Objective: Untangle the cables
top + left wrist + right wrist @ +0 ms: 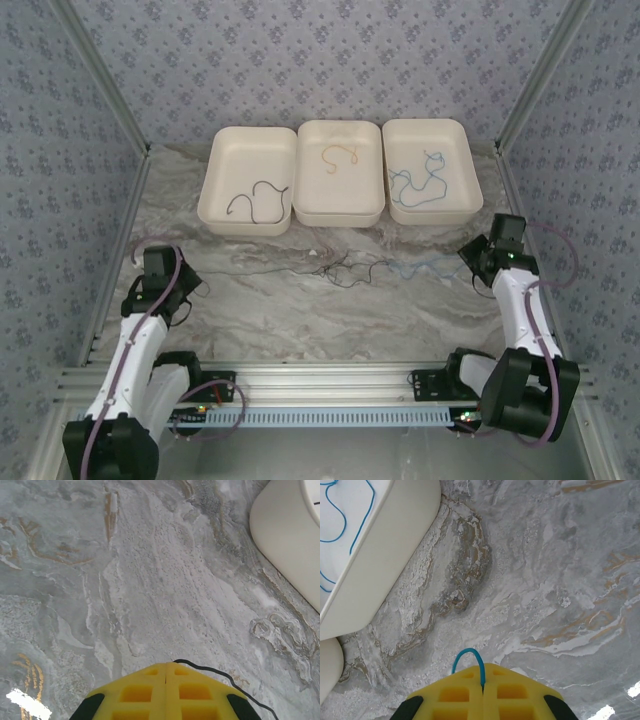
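Your left claw (166,666) sits near the left edge of the desk (300,325). Its yellow fingers (150,680) are pressed together, and a black strand (220,673) is pinched in the seam at their tips, trailing off to the right over the marble. From above, that thin dark line leads toward the tangle (340,268), a knot of black and blue cables lying around the middle of the desk, a little in front of the trays.

From the knot a blue strand (430,265) stretches right toward your right claw (483,669), which is near the right edge. That claw is closed too, and its wrist view shows a short blue loop poking out between its fingertips.

Along the far edge you have three white trays touching side by side. The left tray (213,180) holds a loose black cable (258,200). The middle tray (304,195) holds a short orange cable (340,155). The right tray (466,170) holds a curled blue cable (420,185).
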